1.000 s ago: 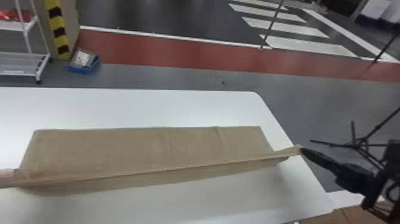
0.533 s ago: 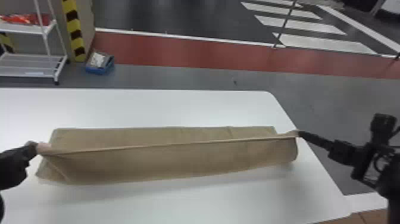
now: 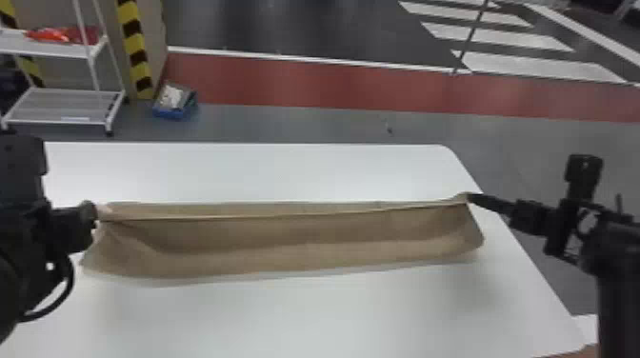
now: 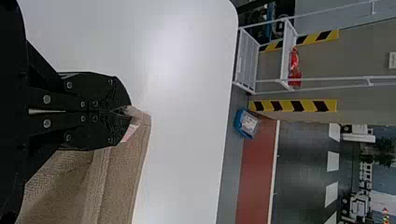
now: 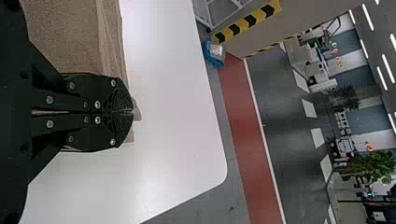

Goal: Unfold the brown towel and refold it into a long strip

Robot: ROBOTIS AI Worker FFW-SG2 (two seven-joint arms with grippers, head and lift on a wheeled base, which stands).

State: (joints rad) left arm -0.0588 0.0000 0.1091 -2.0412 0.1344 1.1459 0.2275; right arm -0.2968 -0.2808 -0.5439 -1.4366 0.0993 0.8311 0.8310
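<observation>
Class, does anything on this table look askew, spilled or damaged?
Slightly: the brown towel has a slanting crease near the left gripper, and its near edge runs askew to the far edge of the white table. I see no spill or damage.

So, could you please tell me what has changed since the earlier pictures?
The left gripper and right gripper have carried the held edge of the brown towel away from the robot, up close to its far edge. Both grippers keep their jaws closed on the towel's ends; its far edge stays about where it was on the table.
</observation>
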